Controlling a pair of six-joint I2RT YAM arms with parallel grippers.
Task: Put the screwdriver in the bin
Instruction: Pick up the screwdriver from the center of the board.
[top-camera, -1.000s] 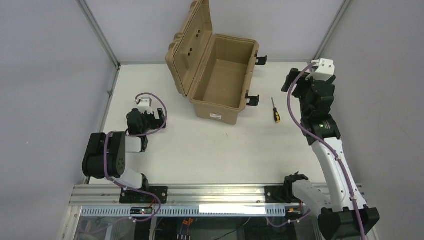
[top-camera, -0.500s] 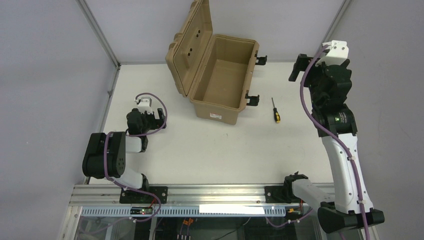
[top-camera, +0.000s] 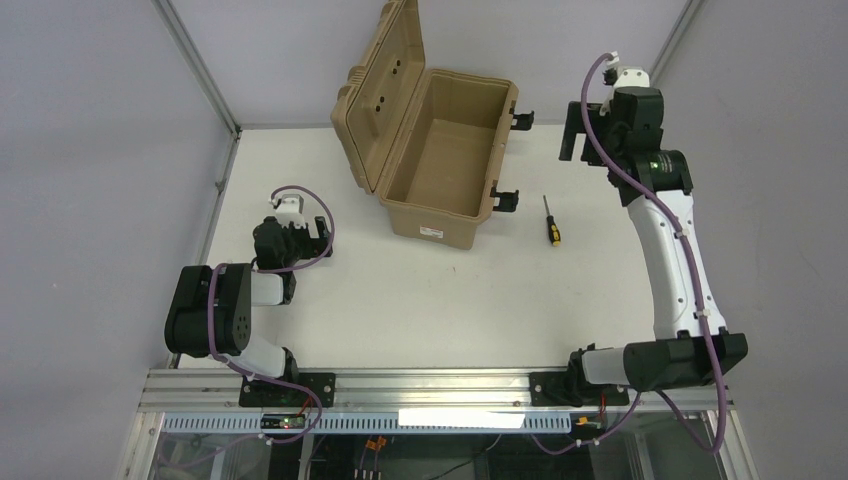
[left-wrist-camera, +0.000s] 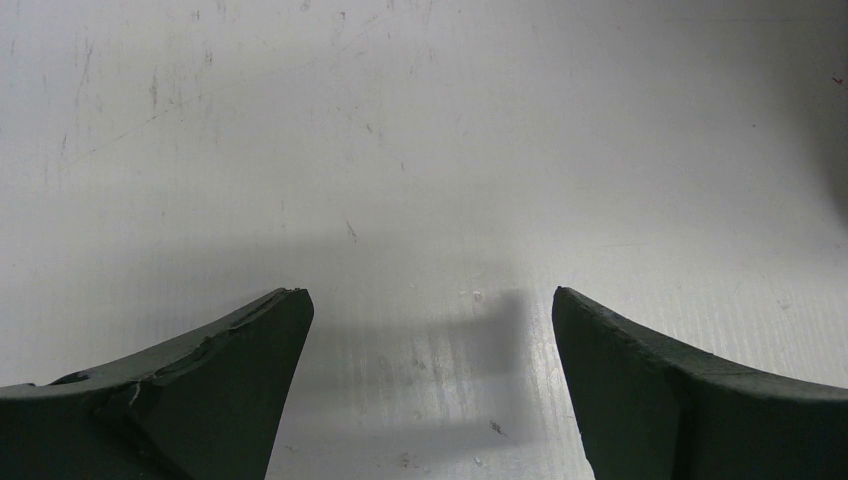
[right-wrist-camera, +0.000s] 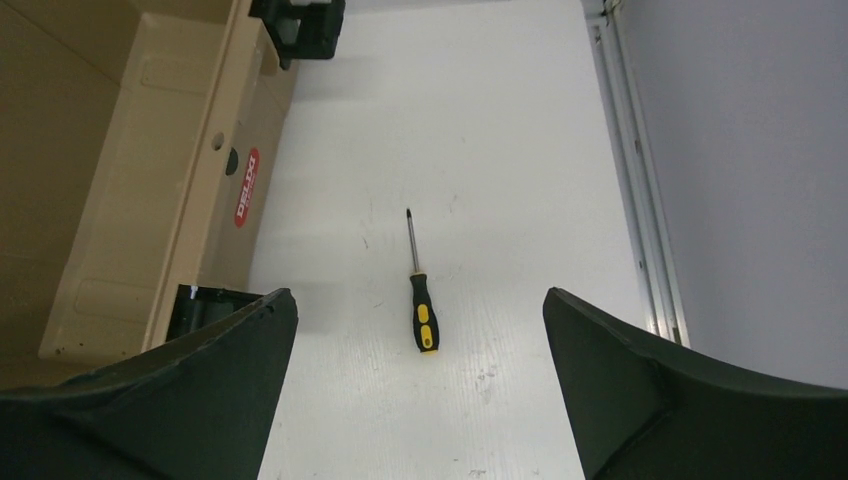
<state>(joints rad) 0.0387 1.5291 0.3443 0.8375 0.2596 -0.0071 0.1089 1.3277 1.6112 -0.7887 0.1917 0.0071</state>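
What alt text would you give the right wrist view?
A small black-and-yellow screwdriver lies on the white table, framed between the open fingers of the right gripper hovering above it. The tan bin stands at the left edge, apart from the screwdriver.

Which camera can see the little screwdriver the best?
The right wrist camera. The screwdriver lies whole in the middle of its picture, thin shaft and black-and-yellow handle plain. The top camera shows it too, but tiny, on the table right of the bin. The left wrist camera shows only bare table.
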